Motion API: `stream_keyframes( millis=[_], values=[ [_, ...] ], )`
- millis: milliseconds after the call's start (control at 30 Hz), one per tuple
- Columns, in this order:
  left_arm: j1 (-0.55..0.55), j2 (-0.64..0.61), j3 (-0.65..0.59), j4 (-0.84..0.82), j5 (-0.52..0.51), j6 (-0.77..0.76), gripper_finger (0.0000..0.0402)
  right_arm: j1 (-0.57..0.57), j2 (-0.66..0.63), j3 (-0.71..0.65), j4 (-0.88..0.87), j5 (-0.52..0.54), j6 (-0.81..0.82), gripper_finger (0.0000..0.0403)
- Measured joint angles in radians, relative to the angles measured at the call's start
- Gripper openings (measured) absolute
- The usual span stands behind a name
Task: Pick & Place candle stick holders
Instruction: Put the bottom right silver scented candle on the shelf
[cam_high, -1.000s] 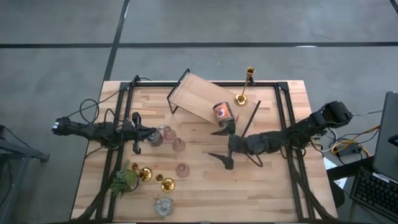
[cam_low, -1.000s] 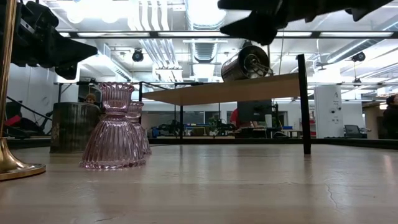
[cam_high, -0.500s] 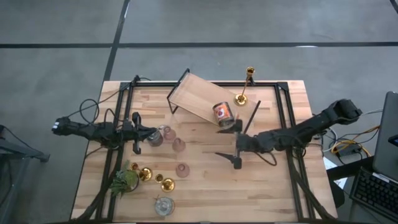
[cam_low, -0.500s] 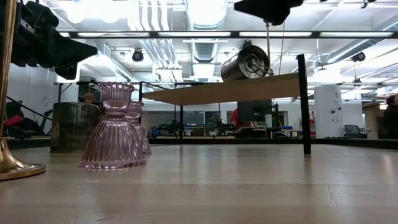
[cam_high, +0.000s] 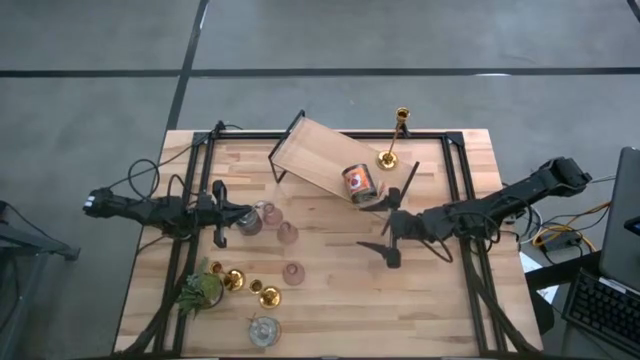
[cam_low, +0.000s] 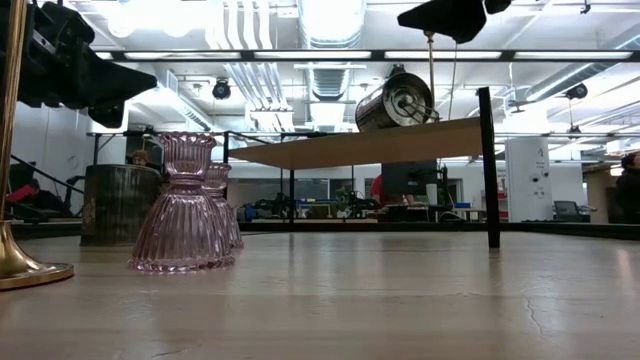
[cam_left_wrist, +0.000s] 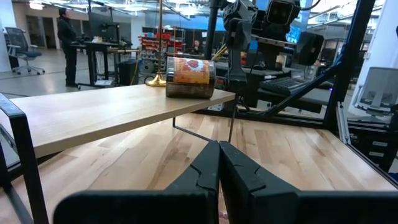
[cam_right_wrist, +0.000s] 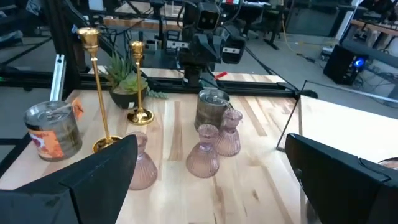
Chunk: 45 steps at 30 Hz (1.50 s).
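Robotics lab (workbenches (cam_left_wrist: 99, 46), ceiling ducts (cam_low: 250, 75)).

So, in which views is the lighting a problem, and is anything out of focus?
Low view: ceiling lights glare from behind, so the left pincer shows only as a dark shape. Right wrist view: the own right pincer is blurred, while the pink glass cups stay sharp. High view: even light, soft shadows under the wooden shelf.

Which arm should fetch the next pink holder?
Probably the right: the right gripper is open, empty and faces the pink holders across bare table. The left gripper is nearer them but shut.
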<state>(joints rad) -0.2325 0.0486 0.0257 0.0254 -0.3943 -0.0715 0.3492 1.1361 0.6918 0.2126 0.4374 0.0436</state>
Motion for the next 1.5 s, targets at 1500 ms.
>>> stream_keyframes(
  millis=[1500],
  values=[
    [0.000, 0.000, 0.000, 0.000, 0.000, 0.000, 0.0012, -0.077, 0.077, 0.131, -0.419, 0.565, -0.517, 0.0395]
  ],
)
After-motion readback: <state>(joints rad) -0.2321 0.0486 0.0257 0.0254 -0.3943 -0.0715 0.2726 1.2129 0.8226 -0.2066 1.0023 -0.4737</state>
